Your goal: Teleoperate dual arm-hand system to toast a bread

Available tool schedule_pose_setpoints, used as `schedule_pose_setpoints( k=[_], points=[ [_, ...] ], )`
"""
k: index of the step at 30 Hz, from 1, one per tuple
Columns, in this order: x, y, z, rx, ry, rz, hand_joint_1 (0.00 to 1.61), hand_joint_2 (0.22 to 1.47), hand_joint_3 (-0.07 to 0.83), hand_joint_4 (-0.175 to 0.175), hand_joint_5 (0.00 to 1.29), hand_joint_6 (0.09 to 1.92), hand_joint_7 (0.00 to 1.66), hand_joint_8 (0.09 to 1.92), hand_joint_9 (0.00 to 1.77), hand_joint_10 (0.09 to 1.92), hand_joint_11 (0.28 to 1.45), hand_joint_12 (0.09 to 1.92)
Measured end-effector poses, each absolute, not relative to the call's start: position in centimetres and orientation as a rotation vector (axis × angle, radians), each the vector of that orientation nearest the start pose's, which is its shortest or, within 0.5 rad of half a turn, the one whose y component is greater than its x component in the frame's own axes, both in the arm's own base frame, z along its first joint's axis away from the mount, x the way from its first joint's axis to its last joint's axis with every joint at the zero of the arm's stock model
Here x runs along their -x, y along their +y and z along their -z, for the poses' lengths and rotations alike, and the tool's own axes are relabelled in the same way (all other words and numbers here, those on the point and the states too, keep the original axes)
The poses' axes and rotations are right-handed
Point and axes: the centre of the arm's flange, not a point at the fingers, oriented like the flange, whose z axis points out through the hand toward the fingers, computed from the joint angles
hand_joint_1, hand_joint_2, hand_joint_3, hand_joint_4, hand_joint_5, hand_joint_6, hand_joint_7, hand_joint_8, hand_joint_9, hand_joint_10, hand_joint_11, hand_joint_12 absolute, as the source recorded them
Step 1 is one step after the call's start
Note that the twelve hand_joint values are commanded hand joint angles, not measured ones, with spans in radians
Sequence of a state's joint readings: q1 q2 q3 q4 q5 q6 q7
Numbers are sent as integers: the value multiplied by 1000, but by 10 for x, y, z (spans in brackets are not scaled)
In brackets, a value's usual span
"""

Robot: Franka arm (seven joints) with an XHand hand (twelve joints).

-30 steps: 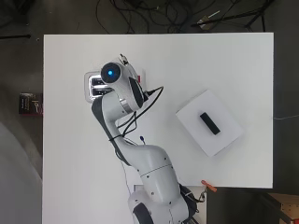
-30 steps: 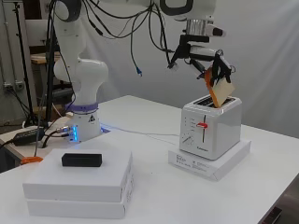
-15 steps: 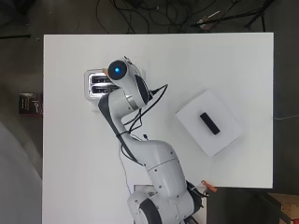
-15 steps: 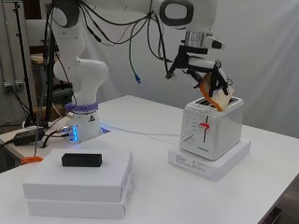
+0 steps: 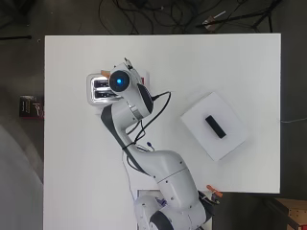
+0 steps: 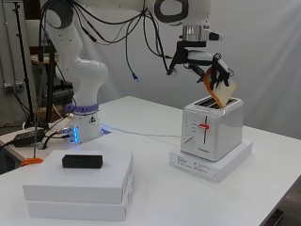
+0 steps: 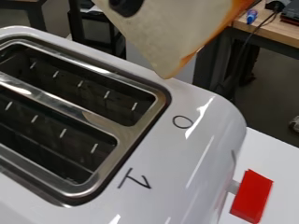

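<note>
A white two-slot toaster (image 6: pixel 212 131) with a red lever (image 6: pixel 203 126) stands on a flat white box (image 6: pixel 211 162) at the table's left in the overhead view (image 5: pixel 96 89). The black and white hand (image 6: pixel 212 70) hangs just above it, fingers curled round a slice of bread (image 6: pixel 221 89) held tilted, its lower corner right at the toaster's top. In the wrist view the bread (image 7: pixel 173 28) hovers over the toaster's (image 7: pixel 187 154) rim beside the two empty slots, and the red lever (image 7: pixel 250 193) sticks out at the side. The arm hides the hand from overhead.
Two stacked white boxes (image 6: pixel 80 188) carry a small black block (image 6: pixel 82 161), seen at the right overhead (image 5: pixel 215 126). The arm's base (image 6: pixel 87 125) glows blue, with cables trailing off the table's edge. An orange object (image 6: pixel 29 161) lies at the near corner.
The hand has barely moved, keeping the bread just over the toaster's top. The toaster and boxes have stayed put.
</note>
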State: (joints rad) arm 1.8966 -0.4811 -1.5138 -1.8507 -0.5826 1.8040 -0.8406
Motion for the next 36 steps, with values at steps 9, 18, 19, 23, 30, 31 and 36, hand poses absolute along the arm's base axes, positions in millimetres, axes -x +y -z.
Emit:
schedule_pose_setpoints(
  k=[9, 18, 19, 23, 30, 31, 36],
  points=[
    [-580, 96, -498, 2351, -2075, -240, 1244, 1145, 0, -175, 740, 1227, 1133, 839, 1405, 87, 736, 244],
    [-589, 101, -487, 2314, -2065, -451, 1243, 1144, -1, -175, 743, 1227, 1135, 838, 1421, 87, 780, 158],
    [-589, 105, -486, 2305, -2082, -479, 1243, 1144, 0, -175, 744, 1224, 1135, 839, 1425, 87, 783, 158],
    [-587, 120, -481, 2265, -2122, -506, 536, 1070, -7, -75, 419, 521, 696, 347, 915, 87, 599, 87],
    [-578, 72, -520, 2313, -1972, -389, 85, 1054, 8, -8, 333, 87, 422, 87, 488, 87, 433, 87],
    [-570, 70, -539, 2330, -1972, -331, 80, 1060, 7, -8, 339, 87, 425, 87, 490, 87, 432, 87],
    [-541, 30, -594, 2624, -1784, -190, 14, 1084, 8, -1, 368, 87, 380, 87, 435, 87, 404, 87]
  ],
)
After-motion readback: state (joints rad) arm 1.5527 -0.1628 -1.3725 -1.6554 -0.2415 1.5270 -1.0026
